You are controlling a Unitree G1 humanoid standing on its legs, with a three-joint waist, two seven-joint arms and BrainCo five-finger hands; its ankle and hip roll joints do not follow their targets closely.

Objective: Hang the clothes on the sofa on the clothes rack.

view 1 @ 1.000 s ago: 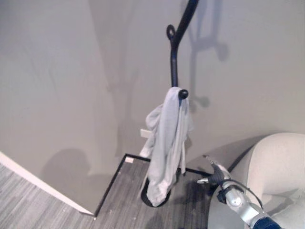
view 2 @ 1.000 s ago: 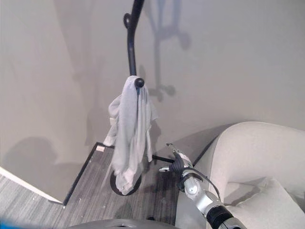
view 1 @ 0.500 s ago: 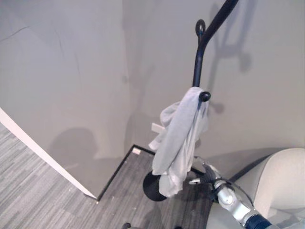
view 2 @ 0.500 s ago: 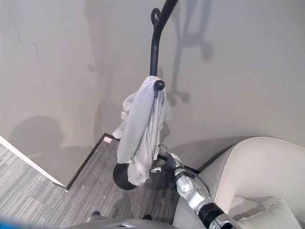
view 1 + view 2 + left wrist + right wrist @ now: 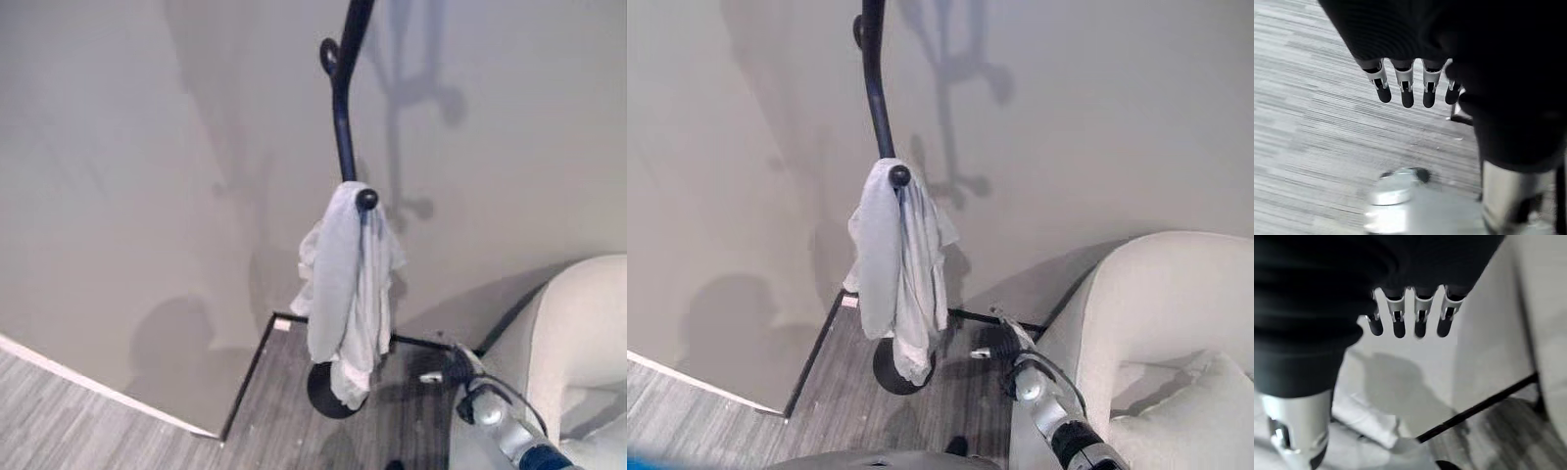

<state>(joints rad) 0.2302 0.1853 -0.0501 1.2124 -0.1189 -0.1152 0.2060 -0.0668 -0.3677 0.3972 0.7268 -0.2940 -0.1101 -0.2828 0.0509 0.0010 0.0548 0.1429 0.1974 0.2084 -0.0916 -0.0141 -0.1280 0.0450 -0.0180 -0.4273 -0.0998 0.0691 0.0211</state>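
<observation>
A pale grey garment (image 5: 348,284) hangs draped over a round-tipped peg of the black clothes rack (image 5: 340,108), whose round base (image 5: 323,394) stands on the floor by the wall. My right hand (image 5: 458,368) is low, to the right of the rack's base, apart from the cloth, and holds nothing. In the right wrist view its fingers (image 5: 1420,318) are straight and empty. My left hand's fingers (image 5: 1406,88) hang straight over the grey floor and hold nothing. The cream sofa (image 5: 1156,313) curves at the right.
A plain wall rises behind the rack. A dark strip (image 5: 245,372) edges the grey striped floor (image 5: 78,431) at the wall's foot. A pale cushion (image 5: 1205,411) lies on the sofa seat.
The whole picture has shifted, so the camera moved. The garment stays hung on the peg. My right hand sits a little further right of the rack's base than half a second ago.
</observation>
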